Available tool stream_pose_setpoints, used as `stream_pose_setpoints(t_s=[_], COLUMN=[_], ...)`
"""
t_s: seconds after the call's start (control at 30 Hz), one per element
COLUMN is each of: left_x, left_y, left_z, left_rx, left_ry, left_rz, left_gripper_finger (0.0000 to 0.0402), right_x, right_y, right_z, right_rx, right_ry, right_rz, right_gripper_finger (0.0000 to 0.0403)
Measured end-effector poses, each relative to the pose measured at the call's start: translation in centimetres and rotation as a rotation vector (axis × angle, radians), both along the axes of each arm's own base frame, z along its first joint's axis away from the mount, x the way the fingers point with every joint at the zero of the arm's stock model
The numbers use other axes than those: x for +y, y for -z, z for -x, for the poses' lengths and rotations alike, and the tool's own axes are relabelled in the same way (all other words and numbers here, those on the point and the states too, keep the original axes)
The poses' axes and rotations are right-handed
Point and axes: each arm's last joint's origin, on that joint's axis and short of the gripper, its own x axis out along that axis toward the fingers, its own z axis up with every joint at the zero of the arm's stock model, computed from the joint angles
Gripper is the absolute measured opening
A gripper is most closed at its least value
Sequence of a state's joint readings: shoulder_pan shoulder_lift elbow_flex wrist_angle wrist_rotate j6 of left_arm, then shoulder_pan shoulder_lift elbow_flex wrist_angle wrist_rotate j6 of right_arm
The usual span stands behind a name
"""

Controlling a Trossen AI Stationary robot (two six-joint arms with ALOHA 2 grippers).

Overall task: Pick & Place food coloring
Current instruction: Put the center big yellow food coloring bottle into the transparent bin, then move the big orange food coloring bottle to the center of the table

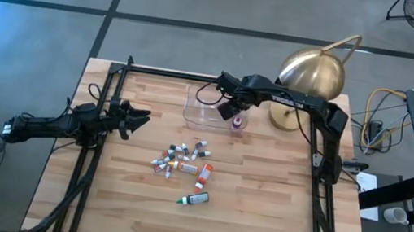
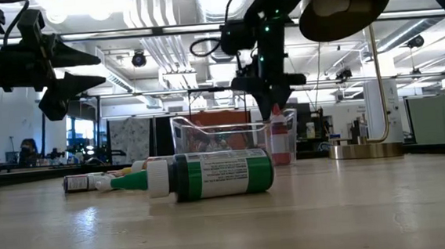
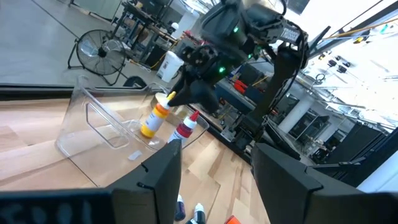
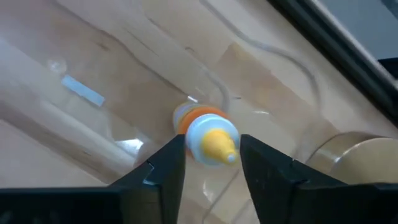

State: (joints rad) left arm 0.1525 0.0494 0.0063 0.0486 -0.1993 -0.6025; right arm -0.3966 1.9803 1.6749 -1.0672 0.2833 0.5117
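Observation:
Several tiny food coloring bottles (image 1: 184, 158) lie in a loose pile mid-table, and a green one (image 1: 194, 199) (image 2: 218, 174) lies on its side nearer the front edge. A red bottle (image 1: 239, 123) (image 3: 185, 127) stands upright by the right end of the clear tub (image 1: 196, 106) (image 3: 93, 124). My right gripper (image 1: 230, 111) (image 4: 212, 162) reaches into the tub, opening above an orange bottle with a yellow cap (image 4: 211, 134) (image 3: 154, 118). My left gripper (image 1: 145, 117) (image 3: 217, 168) hovers open over the table's left side, pointing at the tub. My right gripper holds its two fingers parted above the orange bottle's cap. The fingers come from above, slanting down into the tub. The bottle stands upright below them, its base (image 3: 148, 130) on the tub floor.
A brass dome lamp (image 1: 312, 74) stands at the far right corner, its base (image 2: 366, 150) just right of the tub. Black frame rails run along the table's left, far and right sides. Bare wood lies between the pile and the front edge.

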Motion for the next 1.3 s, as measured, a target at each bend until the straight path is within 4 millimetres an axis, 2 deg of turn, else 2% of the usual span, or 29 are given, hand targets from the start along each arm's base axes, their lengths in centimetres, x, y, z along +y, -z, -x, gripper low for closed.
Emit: stream_pose_setpoints(t_s=[0.2, 0.33, 0.43, 0.53, 0.73, 0.83, 0.93, 1.03, 1.17, 1.3], left_x=[0.0, 0.0, 0.0, 0.0, 0.0, 0.0, 0.0, 0.0, 0.0, 0.0], left_y=[0.0, 0.0, 0.0, 0.0, 0.0, 0.0, 0.0, 0.0, 0.0, 0.0], left_z=[0.0, 0.0, 0.0, 0.0, 0.0, 0.0, 0.0, 0.0, 0.0, 0.0], left_rx=[0.000, 0.000, 0.000, 0.000, 0.000, 0.000, 0.000, 0.000, 0.000, 0.000], left_ry=[0.000, 0.000, 0.000, 0.000, 0.000, 0.000, 0.000, 0.000, 0.000, 0.000], left_rz=[0.000, 0.000, 0.000, 0.000, 0.000, 0.000, 0.000, 0.000, 0.000, 0.000], left_gripper_finger=[0.0167, 0.0167, 0.0167, 0.0167, 0.0167, 0.0167, 0.0167, 0.0167, 0.0167, 0.0167], right_x=[0.5, 1.5, 3.9, 7.8, 15.8, 19.5, 21.9, 23.0, 24.2, 25.5], right_y=[-1.9, -4.3, -6.1, -7.0, -5.0, -3.4, -2.3, -1.6, 0.1, 2.5], right_z=[0.7, 1.4, 1.3, 0.8, -0.1, -0.6, -1.3, -2.2, -3.3, -4.3], right_rx=[-0.037, -0.094, -0.112, -0.101, 0.053, 0.114, 0.115, 0.066, 0.012, 0.019], right_ry=[-0.003, -0.043, -0.245, -0.620, -1.344, -1.595, -1.693, -1.727, -1.815, -1.813], right_rz=[0.022, 0.051, 0.073, 0.030, 0.085, 0.159, 0.254, 0.294, 0.260, 0.186], right_gripper_finger=[0.0196, 0.0220, 0.0232, 0.0236, 0.0229, 0.0226, 0.0226, 0.0226, 0.0226, 0.0226])
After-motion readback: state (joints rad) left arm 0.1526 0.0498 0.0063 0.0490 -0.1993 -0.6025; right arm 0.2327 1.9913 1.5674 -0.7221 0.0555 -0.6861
